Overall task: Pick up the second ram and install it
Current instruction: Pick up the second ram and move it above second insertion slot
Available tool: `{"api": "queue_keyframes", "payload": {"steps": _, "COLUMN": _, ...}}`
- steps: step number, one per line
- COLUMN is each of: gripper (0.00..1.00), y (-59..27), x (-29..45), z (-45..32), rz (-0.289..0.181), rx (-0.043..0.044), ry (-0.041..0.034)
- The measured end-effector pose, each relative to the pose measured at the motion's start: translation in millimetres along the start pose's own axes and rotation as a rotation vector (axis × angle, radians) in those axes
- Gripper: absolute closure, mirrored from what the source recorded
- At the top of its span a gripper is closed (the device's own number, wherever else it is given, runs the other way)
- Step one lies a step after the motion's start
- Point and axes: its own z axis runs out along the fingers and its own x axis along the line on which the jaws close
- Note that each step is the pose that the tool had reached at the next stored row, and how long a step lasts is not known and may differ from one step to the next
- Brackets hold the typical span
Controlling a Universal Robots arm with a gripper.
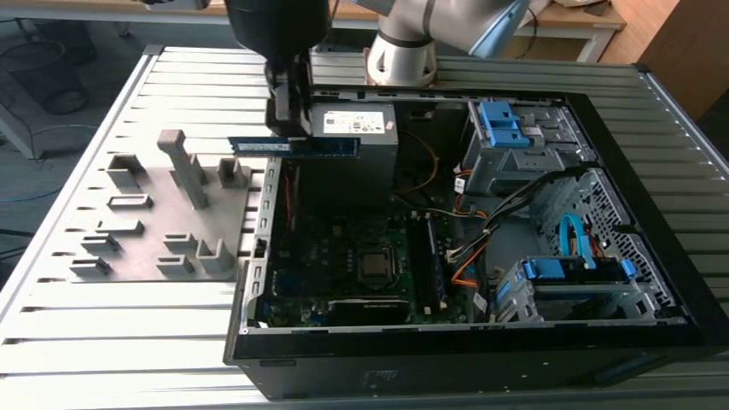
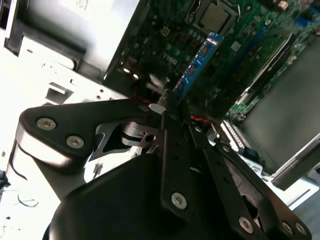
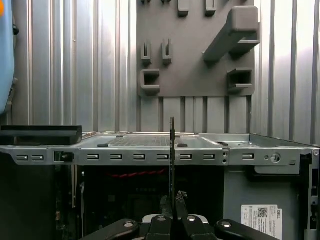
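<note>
Jaws clamping second ram (image 1: 324,147), slatted metal table (image 1: 114,342)

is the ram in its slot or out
Out. The gripper is shut on the second ram, held above the motherboard.

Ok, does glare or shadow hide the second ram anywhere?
No: second wrist view is blown out white on the case frame, second ram unaffected; exterior view has a dim case interior, ram lit; first wrist view shows the ram edge-on against shadow.
</note>
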Motion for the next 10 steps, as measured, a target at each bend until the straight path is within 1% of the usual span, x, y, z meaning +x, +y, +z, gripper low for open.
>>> {"api": "queue_keyframes", "payload": {"steps": 10, "gripper": 0.86, "y": -26.5, "x": -0.2, "z": 1.0, "rz": 0.0, "rx": 0.0, "ry": 0.0}}
